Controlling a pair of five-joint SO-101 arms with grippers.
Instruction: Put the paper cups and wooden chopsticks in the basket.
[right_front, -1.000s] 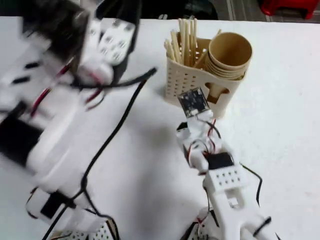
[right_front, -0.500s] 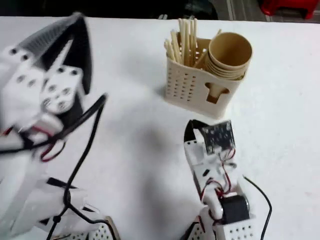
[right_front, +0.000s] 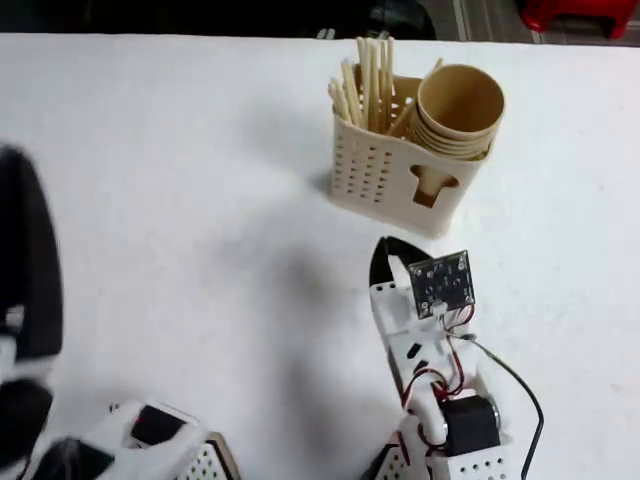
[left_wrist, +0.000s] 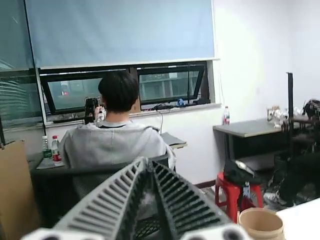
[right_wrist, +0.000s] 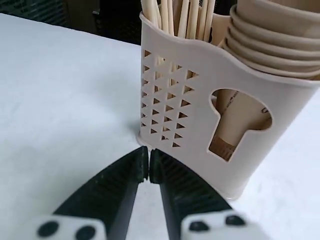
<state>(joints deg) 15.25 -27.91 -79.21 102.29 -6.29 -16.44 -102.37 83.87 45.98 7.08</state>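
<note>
Basket stands just beyond right gripper.

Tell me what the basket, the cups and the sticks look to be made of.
The basket looks like moulded plastic, matte beige: smooth thin walls, neat triangular holes and a keyhole cutout. The paper cups look like plain tan paper, matte, with rolled rims showing in the stack. The chopsticks look like pale bare wood, possibly bamboo; no sheen.

Chopsticks upright, paper cups stacked in basket; right end effector near basket's front, apart.
</note>
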